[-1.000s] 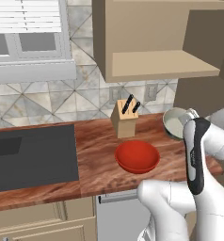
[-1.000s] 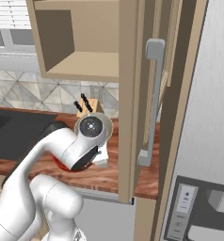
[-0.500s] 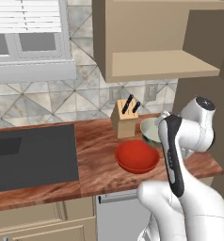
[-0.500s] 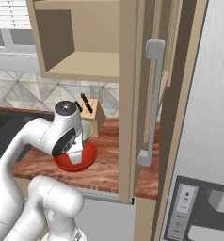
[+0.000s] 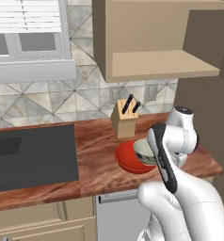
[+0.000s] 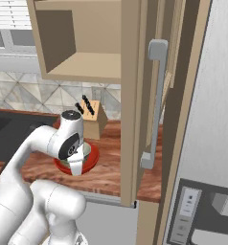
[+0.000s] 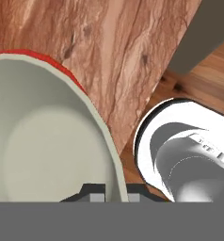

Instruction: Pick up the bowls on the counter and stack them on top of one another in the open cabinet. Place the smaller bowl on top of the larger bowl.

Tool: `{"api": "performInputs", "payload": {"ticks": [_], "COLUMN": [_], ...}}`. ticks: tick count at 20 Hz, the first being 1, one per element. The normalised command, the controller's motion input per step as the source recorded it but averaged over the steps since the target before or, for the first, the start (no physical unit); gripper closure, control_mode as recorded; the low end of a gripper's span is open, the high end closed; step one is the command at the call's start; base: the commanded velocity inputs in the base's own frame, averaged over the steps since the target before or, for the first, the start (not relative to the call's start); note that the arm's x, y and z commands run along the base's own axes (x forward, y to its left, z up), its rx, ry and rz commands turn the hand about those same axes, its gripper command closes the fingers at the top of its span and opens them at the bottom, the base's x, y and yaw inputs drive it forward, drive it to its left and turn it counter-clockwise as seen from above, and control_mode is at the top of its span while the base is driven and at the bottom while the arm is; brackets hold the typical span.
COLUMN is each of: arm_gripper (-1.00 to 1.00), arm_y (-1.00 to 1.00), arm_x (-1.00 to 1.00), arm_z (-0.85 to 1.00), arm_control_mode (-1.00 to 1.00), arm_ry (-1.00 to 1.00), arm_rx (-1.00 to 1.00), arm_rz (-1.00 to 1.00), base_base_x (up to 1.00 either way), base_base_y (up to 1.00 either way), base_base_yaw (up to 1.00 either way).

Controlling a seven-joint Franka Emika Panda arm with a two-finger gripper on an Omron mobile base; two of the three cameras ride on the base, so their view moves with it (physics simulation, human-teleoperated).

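Observation:
My gripper (image 7: 116,193) is shut on the rim of the smaller bowl (image 7: 48,136), pale grey-green with a whitish inside. That rim runs between the two fingertips in the hand view. The smaller bowl (image 5: 143,151) hangs tilted just over the right part of the larger bowl (image 5: 128,160), which is wide, red and resting on the counter (image 5: 97,162). A red sliver of the larger bowl (image 7: 63,67) peeks out past the pale rim. The open cabinet (image 5: 161,66) stands above and to the right, its shelf bare. From the right, the smaller bowl (image 6: 88,151) sits over the larger bowl (image 6: 94,158).
A wooden knife block (image 5: 124,120) stands just behind the bowls against the tiled wall. The dark sink (image 5: 31,155) takes up the counter's left. The cabinet's door (image 6: 135,95) with a grey handle (image 6: 154,100) stands open on the right, beside a grey appliance.
The arm has swung left, carrying the smaller bowl from the counter's right end to just above the larger bowl. The larger bowl has stayed put.

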Motion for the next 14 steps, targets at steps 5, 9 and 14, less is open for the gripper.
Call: {"api": "performInputs", "payload": {"ticks": [5,9,14], "arm_gripper": [1.0,1.0,1.0], "arm_y": [0.12,0.13,0.0], "arm_x": [0.29,0.58,0.62], "arm_z": [-0.5,-0.22,-0.09], "arm_control_mode": [-1.0,-1.0,-1.0], "arm_ry": [0.02,-0.03,-0.04], "arm_rx": [-0.05,-0.08,-0.04], "arm_rz": [0.01,0.0,0.0], "base_base_x": [0.0,0.0,0.0], "base_base_y": [0.0,0.0,0.0], "base_base_yaw": [0.0,0.0,0.0]}}
